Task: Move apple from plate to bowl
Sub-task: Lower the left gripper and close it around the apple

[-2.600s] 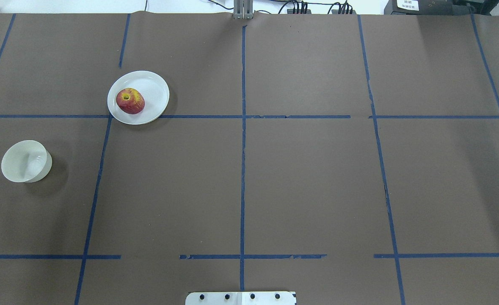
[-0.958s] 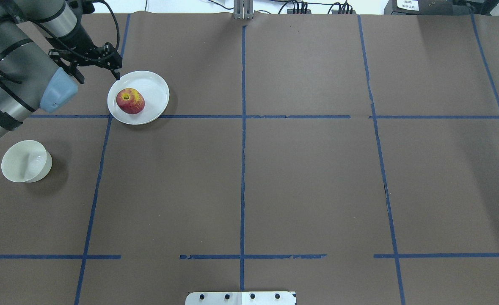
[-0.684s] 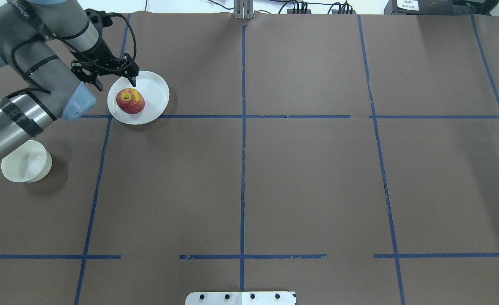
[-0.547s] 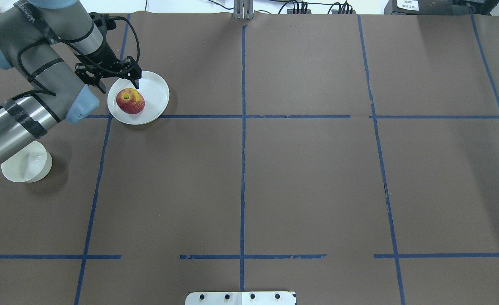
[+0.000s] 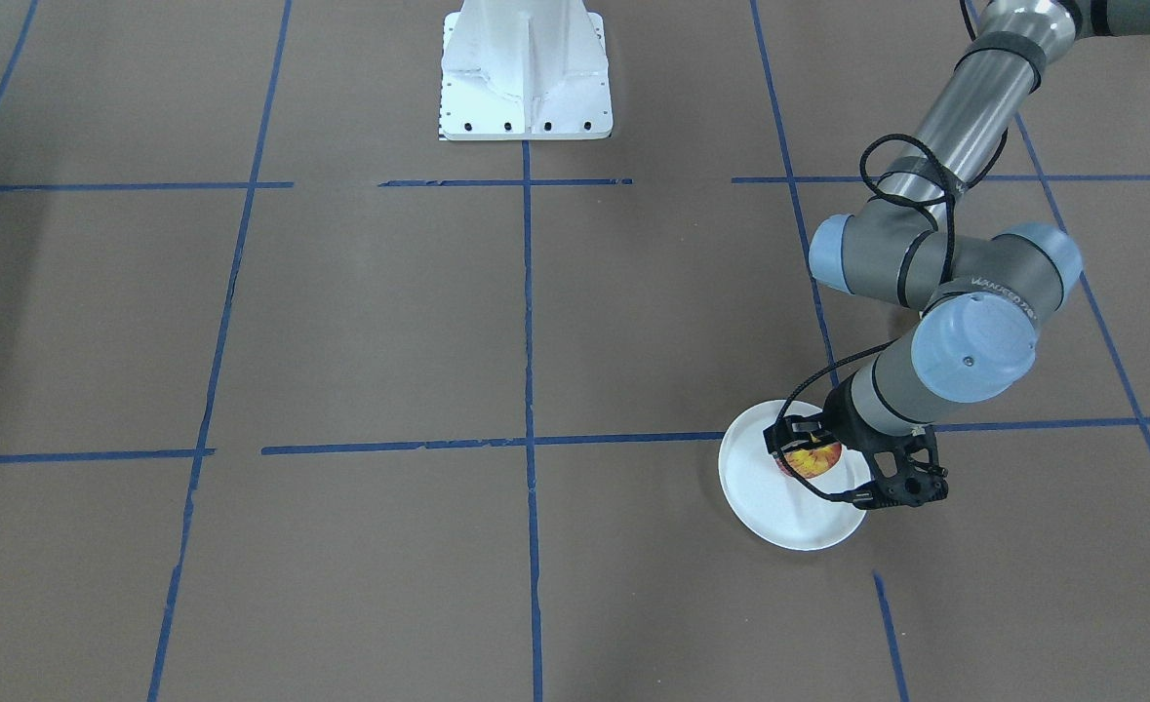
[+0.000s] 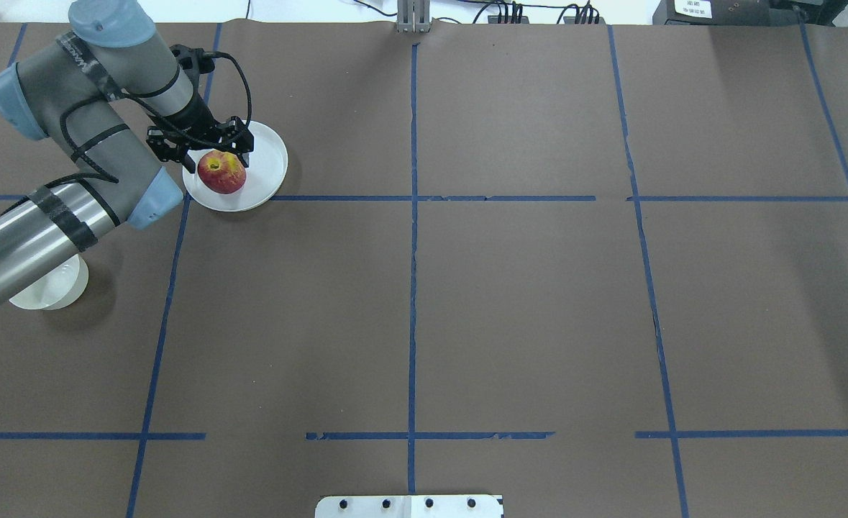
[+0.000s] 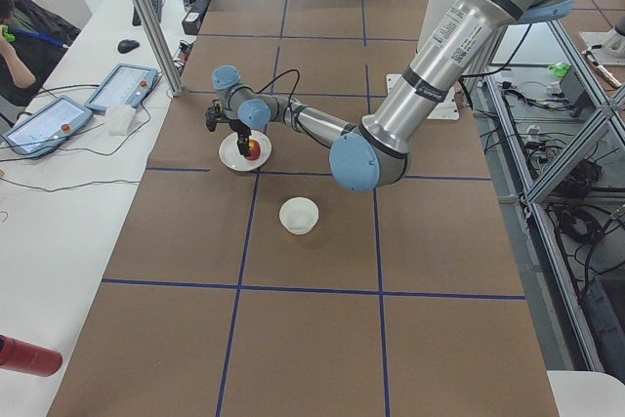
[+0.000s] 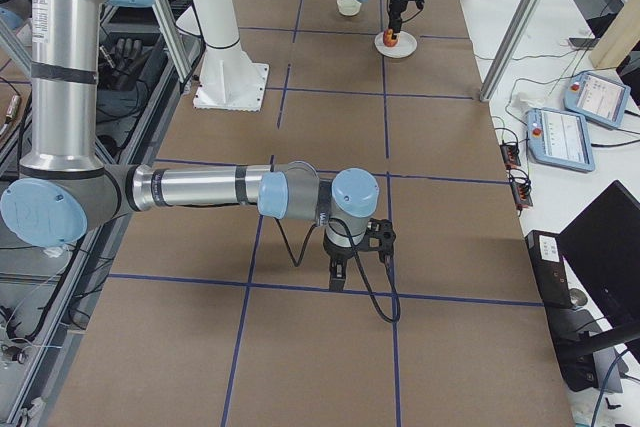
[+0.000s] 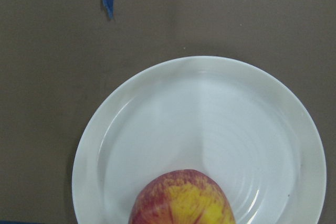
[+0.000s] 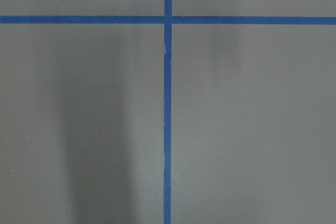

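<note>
The red and yellow apple [image 6: 221,173] lies on the left part of the white plate [image 6: 267,160], at the far left of the table. My left gripper [image 6: 209,150] is open and hangs just over the apple's far side, one finger to each side, not closed on it. The left wrist view shows the apple [image 9: 181,199] at the bottom edge and the plate [image 9: 210,124], with no fingers in it. The white bowl [image 6: 48,289] stands nearer and further left, partly hidden under my left arm. My right gripper [image 8: 358,262] points down at bare table; it is open.
Brown paper with blue tape lines covers the table. The robot's white base [image 5: 526,73] stands at the near middle edge. In the exterior left view the bowl [image 7: 299,215] stands apart from the plate [image 7: 234,159].
My left arm has come in from the left and moved right over the plate. Its open gripper is now over the apple, and the arm now covers part of the bowl.
</note>
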Motion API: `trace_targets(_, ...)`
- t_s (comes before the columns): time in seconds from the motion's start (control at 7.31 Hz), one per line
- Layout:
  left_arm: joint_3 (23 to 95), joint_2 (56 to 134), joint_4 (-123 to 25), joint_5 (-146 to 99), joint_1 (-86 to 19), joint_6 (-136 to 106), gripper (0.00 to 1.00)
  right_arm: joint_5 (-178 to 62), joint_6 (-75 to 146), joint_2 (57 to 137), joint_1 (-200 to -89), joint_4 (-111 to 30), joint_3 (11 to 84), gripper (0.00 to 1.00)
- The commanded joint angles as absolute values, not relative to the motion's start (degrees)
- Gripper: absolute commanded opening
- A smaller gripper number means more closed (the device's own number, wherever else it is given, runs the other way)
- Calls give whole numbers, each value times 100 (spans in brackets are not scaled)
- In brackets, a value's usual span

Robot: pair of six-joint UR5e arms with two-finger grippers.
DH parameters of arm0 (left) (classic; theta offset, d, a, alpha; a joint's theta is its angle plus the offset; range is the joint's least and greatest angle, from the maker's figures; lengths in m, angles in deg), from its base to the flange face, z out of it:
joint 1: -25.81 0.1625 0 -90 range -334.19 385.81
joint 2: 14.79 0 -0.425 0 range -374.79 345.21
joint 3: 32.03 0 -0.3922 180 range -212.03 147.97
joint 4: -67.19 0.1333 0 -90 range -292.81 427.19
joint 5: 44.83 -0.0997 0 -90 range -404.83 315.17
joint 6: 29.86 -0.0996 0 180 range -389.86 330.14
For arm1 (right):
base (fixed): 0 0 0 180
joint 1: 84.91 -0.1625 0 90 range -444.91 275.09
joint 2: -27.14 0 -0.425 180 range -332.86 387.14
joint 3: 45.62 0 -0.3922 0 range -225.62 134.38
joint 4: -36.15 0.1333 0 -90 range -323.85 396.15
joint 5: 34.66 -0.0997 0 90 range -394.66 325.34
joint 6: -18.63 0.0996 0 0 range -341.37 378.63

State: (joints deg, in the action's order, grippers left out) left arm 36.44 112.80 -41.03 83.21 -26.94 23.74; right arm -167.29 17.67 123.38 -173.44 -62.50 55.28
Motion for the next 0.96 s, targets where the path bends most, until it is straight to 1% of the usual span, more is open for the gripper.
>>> trace_targets(0.0, 3398, 11274, -4486, 8296, -2613, 2463, 100, -16729, 1767, 12338, -17342, -6246, 5528, 100)
trace_targets(0.14, 3398, 11274, -4496, 8287, -2604, 2454, 100, -16729, 1767, 12338, -17342, -6246, 5528, 100)
trace_targets(0.27, 3398, 11265, -4496, 8296, -2604, 2419, 93, -16729, 1767, 12338, -17342, -6246, 5528, 100)
trace_targets(0.41, 3406, 11256, -4487, 8296, -2613, 2393, 54, -16729, 1767, 12338, -17342, -6255, 5528, 100)
trace_targets(0.55, 3459, 11248, -4479, 8279, -2691, 2358, 23, -16729, 1767, 12338, -17342, -6246, 5528, 100)
trace_targets(0.68, 3824, 11143, -4243, 8348, -2988, 2218, 7, -16729, 1767, 12338, -17342, -6246, 5528, 100)
trace_targets(0.82, 4402, 11020, -3502, 8349, -3104, 1773, 1, -16729, 1767, 12338, -17342, -6246, 5519, 100)
